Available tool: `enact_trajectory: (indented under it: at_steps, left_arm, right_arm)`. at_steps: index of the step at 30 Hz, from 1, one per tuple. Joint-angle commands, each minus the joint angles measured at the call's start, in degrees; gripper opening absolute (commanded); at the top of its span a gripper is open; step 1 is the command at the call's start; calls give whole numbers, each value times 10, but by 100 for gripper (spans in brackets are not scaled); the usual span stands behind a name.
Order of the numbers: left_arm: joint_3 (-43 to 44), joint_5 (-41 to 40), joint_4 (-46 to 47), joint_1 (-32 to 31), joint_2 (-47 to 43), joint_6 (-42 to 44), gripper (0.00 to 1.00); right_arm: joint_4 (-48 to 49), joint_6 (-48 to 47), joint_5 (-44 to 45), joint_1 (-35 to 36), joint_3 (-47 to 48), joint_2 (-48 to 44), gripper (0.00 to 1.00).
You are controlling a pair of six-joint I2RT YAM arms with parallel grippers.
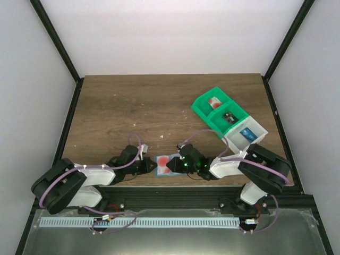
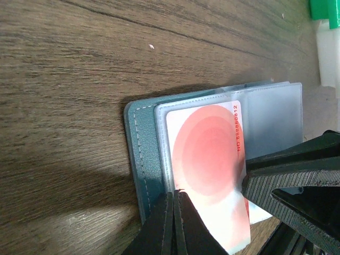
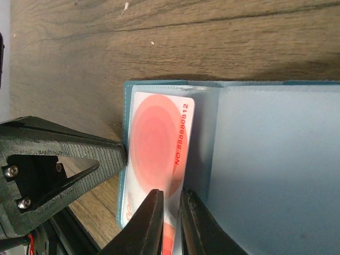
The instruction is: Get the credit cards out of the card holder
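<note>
Right claw (image 3: 171, 196) sits low in its wrist view, fingers drawn close, and the slim gap between them shows the right edge of the card (image 3: 159, 138); whether they truly pinch it I cannot tell. That pinkish-red card lies in a clear sleeve of the open holder (image 3: 265, 159), at bottom centre of the top view. Left claw (image 2: 173, 202), pressed together, has its tips at the card's left edge, likely pinning the holder. By my reading the first pull is only starting and no card is free yet. Toward the upper right of the table (image 1: 133, 106), bins (image 1: 228, 119) hold small items, too small to name.
</note>
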Motion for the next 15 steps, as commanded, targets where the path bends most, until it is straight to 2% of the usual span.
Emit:
enact_trajectory:
  at_steps: [1, 6, 15]
  left_arm:
    - [-14, -3, 6, 2, 12, 4, 0]
    - [-16, -3, 9, 2, 16, 4, 0]
    - [-19, -10, 9, 2, 23, 6, 0]
  right_arm:
    - [41, 11, -12, 5, -13, 5, 9]
    - [37, 14, 2, 5, -20, -5, 1]
    - [37, 17, 19, 4, -46, -38, 1]
